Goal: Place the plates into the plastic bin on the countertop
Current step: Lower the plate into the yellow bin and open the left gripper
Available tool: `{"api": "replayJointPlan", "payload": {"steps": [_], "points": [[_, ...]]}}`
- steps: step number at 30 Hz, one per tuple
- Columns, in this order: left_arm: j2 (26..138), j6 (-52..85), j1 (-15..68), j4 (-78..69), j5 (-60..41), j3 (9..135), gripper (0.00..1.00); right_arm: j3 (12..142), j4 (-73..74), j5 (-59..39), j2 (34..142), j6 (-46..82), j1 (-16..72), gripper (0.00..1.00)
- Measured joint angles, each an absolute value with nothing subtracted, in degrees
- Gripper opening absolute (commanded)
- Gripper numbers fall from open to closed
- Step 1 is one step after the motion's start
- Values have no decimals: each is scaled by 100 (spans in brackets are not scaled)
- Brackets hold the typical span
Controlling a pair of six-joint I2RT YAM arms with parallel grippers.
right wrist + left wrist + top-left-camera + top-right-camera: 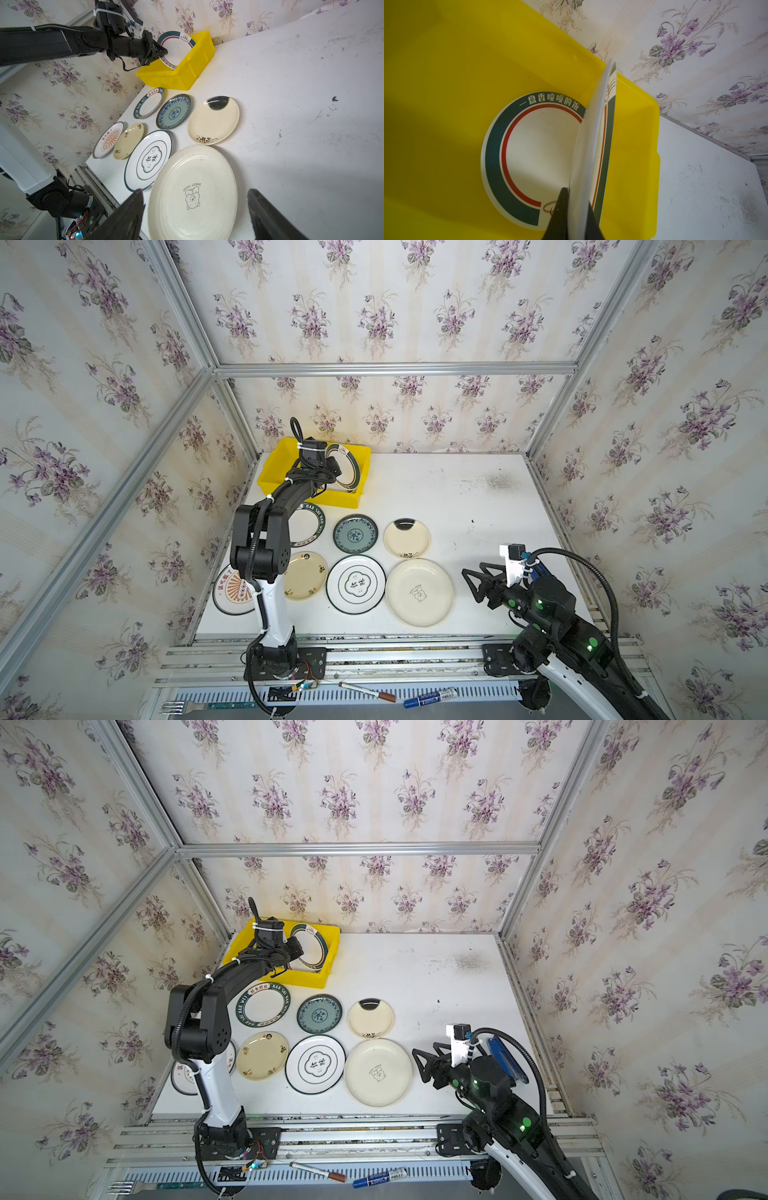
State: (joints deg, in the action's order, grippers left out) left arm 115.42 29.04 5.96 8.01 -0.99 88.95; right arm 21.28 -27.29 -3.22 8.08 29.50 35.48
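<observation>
Left hand [163, 53] held green-banded plate [177, 48] by its rim, tilted on edge in yellow bin [182, 79] over a flat plate [533, 153]; right hand [473, 585] hung jaws apart beside large cream plate [419, 592] on desk [457, 497]

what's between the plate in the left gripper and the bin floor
Only another plate, already lying flat in the yellow bin, under the tilted held plate. The left gripper is shut on the held plate's rim. Nothing else visible blocks it; it would likely settle on top.
</observation>
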Motion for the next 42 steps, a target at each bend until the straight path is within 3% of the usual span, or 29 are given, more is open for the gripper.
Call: {"api": "replayJointPlan", "payload": {"steps": [10,14,18,32,35,42], "points": [[11931,3015,587,751,-349,9170,13,2080,-2755,-316,829,2908,3548,81],[12014,3046,589,731,-399,9179,26,2049,-2832,-252,777,2908,3546,82],[12049,2971,589,832,-464,9233,32,2045,-2910,-161,744,2910,3546,83],[12020,2639,604,991,-578,9498,33,1975,-2976,-23,746,2978,3546,84],[11950,2624,604,1028,-545,9463,25,1975,-3017,10,738,3013,3546,85],[11594,2580,585,1094,-318,9131,31,1975,-3072,64,633,3017,3546,85]]}}
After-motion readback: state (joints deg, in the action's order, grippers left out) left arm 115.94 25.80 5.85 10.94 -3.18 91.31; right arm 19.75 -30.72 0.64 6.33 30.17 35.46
